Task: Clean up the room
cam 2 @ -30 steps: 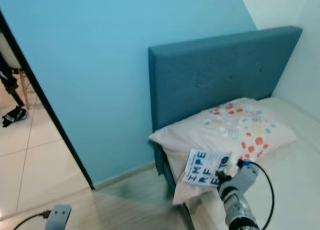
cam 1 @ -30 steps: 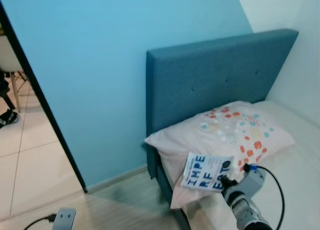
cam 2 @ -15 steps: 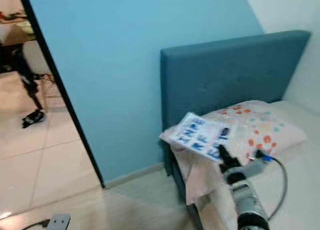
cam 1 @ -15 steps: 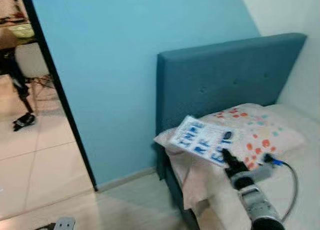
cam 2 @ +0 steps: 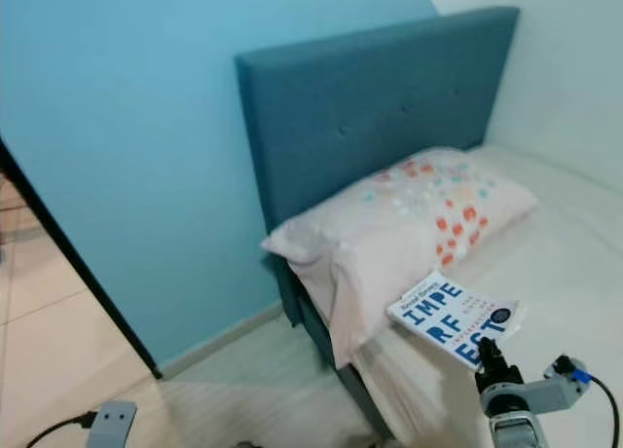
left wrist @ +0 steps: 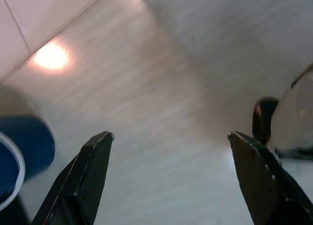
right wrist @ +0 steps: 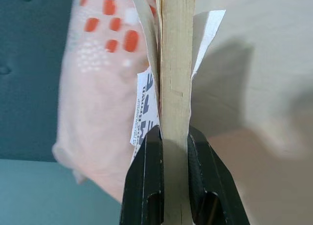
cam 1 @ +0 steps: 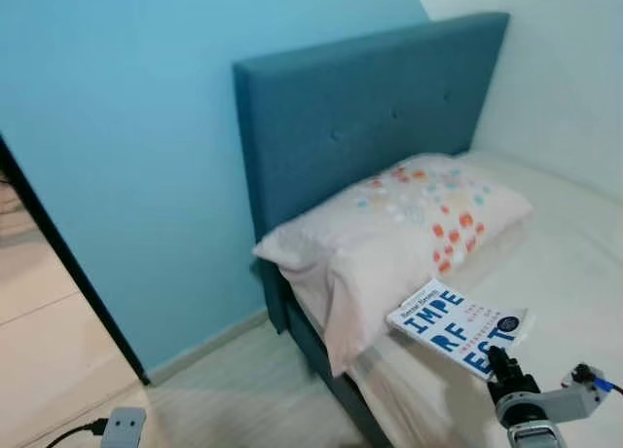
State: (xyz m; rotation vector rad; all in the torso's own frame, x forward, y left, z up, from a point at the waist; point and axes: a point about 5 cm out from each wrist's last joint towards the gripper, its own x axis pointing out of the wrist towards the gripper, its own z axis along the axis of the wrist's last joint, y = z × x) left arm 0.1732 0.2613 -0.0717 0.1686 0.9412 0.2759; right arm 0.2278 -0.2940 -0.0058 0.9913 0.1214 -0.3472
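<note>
We see a bed (cam 1: 584,263) with a blue headboard (cam 1: 370,107) against the blue wall (cam 1: 117,127). A spotted pillow (cam 1: 389,224) lies at the head end, overhanging the mattress's side edge. Our right gripper (cam 1: 505,366) is clamped tight on a book (cam 1: 458,326), pinching it by its edge and holding it above the mattress near that side edge, just beside the pillow. The left gripper (left wrist: 166,137) hangs over the floor (left wrist: 161,78), fingers spread wide, nothing in them. We judge the step as carrying the book from the pillow down onto the mattress beside it.
</note>
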